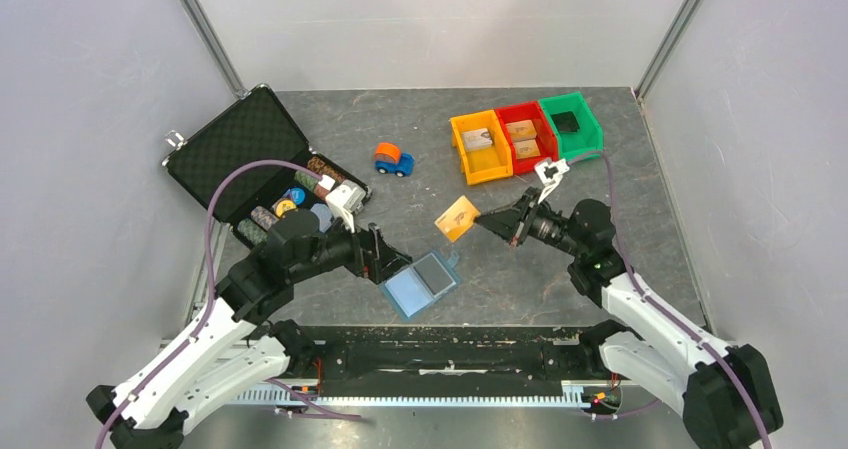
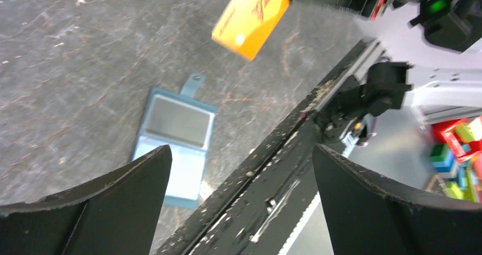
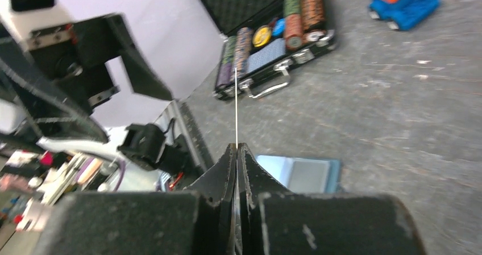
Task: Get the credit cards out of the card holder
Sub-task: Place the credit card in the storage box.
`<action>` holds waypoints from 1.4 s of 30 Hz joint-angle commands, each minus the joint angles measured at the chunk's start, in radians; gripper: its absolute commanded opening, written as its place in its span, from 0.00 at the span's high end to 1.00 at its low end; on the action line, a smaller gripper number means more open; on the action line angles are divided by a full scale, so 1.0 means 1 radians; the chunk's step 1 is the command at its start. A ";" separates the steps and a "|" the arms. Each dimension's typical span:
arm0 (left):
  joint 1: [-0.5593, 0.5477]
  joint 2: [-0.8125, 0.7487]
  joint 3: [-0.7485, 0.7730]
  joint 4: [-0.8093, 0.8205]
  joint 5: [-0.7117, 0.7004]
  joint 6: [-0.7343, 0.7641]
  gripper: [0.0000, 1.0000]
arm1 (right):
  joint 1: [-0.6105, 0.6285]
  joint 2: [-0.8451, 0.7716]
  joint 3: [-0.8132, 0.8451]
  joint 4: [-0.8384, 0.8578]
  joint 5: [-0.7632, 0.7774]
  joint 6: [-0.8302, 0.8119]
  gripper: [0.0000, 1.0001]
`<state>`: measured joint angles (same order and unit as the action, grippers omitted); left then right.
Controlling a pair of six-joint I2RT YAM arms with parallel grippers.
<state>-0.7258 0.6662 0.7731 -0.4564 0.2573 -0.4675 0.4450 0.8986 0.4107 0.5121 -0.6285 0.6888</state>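
My right claw [image 1: 484, 220] pinches one orange credit card [image 1: 458, 218] by its edge, aloft at one o'clock of the open card holder [image 1: 420, 284]. My left claw [image 1: 397, 266] gapes empty at its ten o'clock. So thin a pinch could let the card swivel or slip.

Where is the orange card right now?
In the top view, the orange card is held up near the middle, pinched in the right gripper, just beyond the blue wallet lying open below it.
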 commanded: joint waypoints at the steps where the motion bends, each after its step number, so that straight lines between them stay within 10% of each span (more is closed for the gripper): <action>1: -0.001 -0.026 0.031 -0.106 -0.084 0.156 0.00 | -0.082 0.066 0.078 -0.087 0.076 -0.063 1.00; 15: -0.001 -0.155 -0.012 -0.156 -0.178 0.246 0.00 | -0.410 0.444 0.441 -0.267 0.285 -0.179 1.00; 42: -0.001 -0.113 -0.076 -0.058 -0.020 0.217 0.00 | -0.438 1.125 1.033 -0.301 0.357 -0.171 1.00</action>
<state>-0.7261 0.5701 0.7013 -0.5678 0.1867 -0.2867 0.0090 1.9808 1.3697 0.2001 -0.2481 0.5297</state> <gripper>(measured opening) 0.996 0.005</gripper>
